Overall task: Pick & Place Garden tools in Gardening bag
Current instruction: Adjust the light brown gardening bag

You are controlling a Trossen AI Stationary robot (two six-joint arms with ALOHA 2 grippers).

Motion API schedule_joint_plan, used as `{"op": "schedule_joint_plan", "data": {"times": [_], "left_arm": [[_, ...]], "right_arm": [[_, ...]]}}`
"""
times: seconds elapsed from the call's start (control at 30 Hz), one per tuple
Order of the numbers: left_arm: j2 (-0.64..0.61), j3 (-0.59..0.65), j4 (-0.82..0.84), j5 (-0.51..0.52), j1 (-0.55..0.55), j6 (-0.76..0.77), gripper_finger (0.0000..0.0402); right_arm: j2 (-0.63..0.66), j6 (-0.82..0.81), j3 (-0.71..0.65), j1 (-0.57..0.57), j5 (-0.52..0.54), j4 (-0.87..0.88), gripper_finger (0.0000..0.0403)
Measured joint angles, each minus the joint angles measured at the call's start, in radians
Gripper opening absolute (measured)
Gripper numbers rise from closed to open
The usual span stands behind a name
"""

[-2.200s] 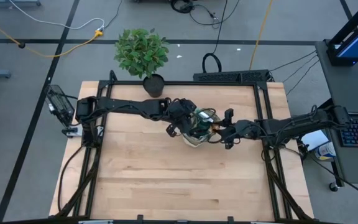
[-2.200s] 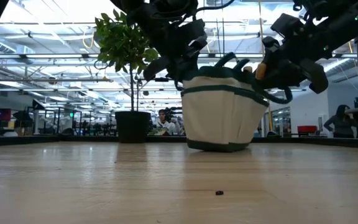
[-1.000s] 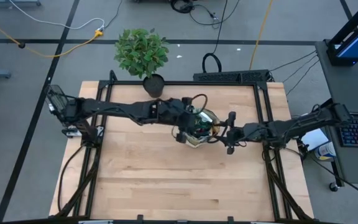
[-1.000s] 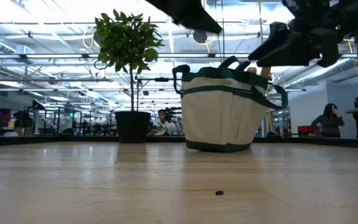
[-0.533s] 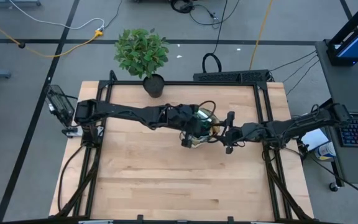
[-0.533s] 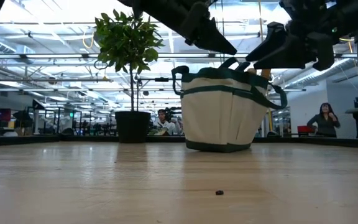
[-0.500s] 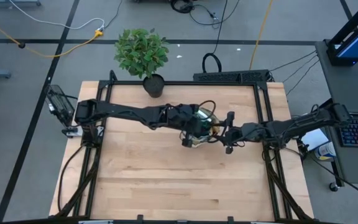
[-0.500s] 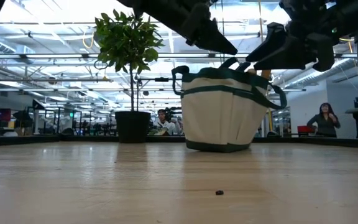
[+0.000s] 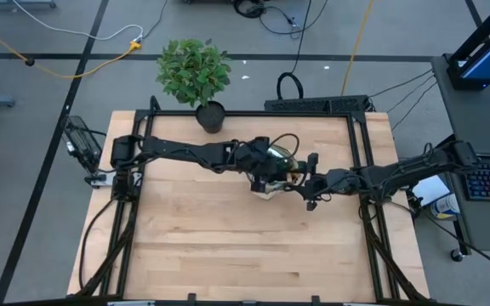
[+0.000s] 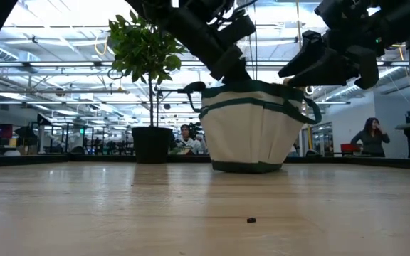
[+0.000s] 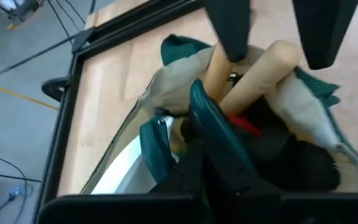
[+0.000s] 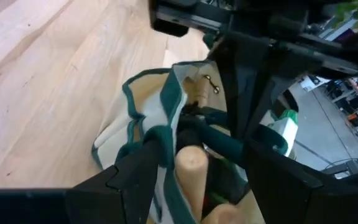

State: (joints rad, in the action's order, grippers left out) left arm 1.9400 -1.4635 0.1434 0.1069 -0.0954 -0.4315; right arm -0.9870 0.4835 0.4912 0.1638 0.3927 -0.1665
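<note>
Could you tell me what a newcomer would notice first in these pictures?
Probably the beige bag at the table's middle, with both dark arms meeting over it: the left gripper dips to its rim, the right gripper is at its side. Next, the leafy plant at the far edge.

The gardening bag (image 12: pixel 143 140) sits open on the table (image 12: pixel 36 93) — wooden handle (image 12: pixel 190 167) inside, apparently a trowel's.

Bag (image 10: pixel 251 135): matt beige canvas cloth, dark green cloth trim. Handles (image 11: pixel 253 78) inside: smooth pale wood, rounded ends. Tabletop (image 9: pixel 228 238): light wood planks, smooth, faint sheen. Frame (image 9: pixel 147 127): black metal. Pot (image 10: pixel 151 144): matt black.
</note>
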Motion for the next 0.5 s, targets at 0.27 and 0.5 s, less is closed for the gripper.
{"op": "schedule_joint_plan", "data": {"times": [0.27, 0.5], "left_arm": [[0.019, -0.001, 0.075, -0.057, -0.042, 0.044, 0.0005], [0.033, -0.001, 0.087, -0.08, -0.032, 0.019, 0.0019]], "right_arm": [[-0.028, 0.011, 0.0, 0.0, -0.001, -0.035, 0.0224], [-0.028, 0.051, 0.0, 0.0, -0.001, -0.057, 0.0224]]}}
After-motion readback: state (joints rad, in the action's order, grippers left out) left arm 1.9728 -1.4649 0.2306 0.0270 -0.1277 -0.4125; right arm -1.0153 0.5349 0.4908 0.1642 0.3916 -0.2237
